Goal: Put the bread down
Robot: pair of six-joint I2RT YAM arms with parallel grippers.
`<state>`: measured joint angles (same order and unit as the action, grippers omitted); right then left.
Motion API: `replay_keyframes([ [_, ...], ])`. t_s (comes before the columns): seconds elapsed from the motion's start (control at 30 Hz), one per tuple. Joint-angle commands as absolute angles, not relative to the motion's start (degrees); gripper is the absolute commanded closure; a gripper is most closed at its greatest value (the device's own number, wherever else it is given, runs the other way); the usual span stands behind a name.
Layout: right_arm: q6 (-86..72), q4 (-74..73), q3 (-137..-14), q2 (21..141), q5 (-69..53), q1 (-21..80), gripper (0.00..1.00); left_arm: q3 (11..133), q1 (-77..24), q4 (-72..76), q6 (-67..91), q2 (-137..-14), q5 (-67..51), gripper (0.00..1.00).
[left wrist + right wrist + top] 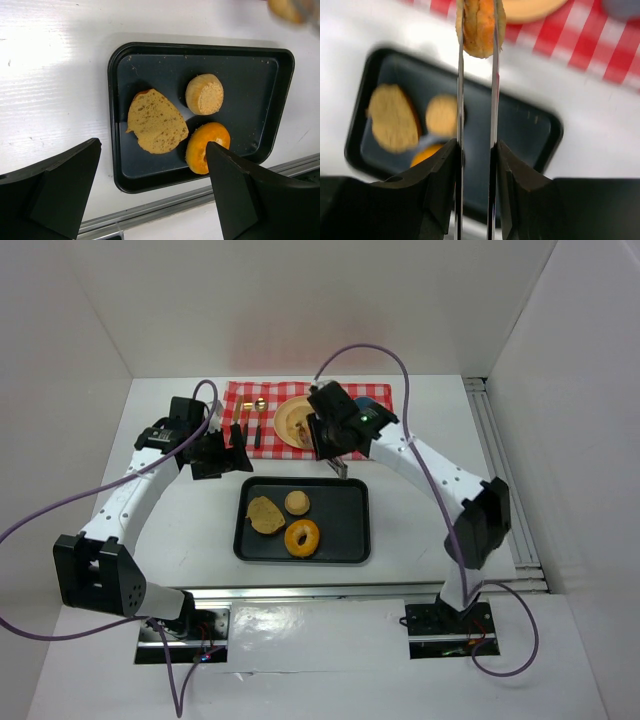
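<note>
Bread – clamped btwn right pincer tips, in air

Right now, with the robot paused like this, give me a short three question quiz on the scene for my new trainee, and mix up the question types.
1. True or false: the left arm's jaws stand open and hold nothing.
2. Pick one: the right arm's jaws are shut on A) a spoon, B) a piece of bread, C) nothing.
3. In a few words: what pattern has the cloth under the plate?
Key: 1 true; 2 B; 3 red and white checks.
</note>
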<state>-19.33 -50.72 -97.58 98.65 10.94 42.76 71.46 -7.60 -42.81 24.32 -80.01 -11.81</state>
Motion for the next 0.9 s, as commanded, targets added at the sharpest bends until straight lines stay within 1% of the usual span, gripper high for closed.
replay_keyframes([
  [0.0,-16.61,-40.7,-105.1,103.26,13.8,38.25,0.59,71.37,-7.82,-42.19,24.87,-77.61,-12.92,0.0],
  [0.07,-16.61,-38.77,-106.7,106.69,13.8,36.4,0.59,71.37,-7.82,-42.71,24.87,-77.61,-11.43,0.0],
  [0.33,-19.33,-33.05,-107.57,111.96,11.34,29.28,0.59,71.89,-7.29,-43.24,24.87,-78.13,-11.51,0.0],
  [0.4,-19.34,-33.57,-110.21,115.39,10.73,29.27,0.59,72.42,-7.29,-43.24,25.4,-78.66,-12.04,0.0],
  [0.5,-18.72,-34.1,-111.53,116.54,10.72,29.27,0.59,72.42,-7.29,-43.24,25.4,-79.19,-12.04,0.0],
  [0.7,-18.72,-32.87,-111.01,119.26,9.58,28.74,0.59,73.48,-7.29,-43.77,25.4,-79.19,-11.51,0.0],
  [0.87,-18.72,-31.3,-108.99,119.88,6.86,28.74,0.56,73.48,-7.29,-43.77,25.4,-79.19,-11.51,0.0],
])
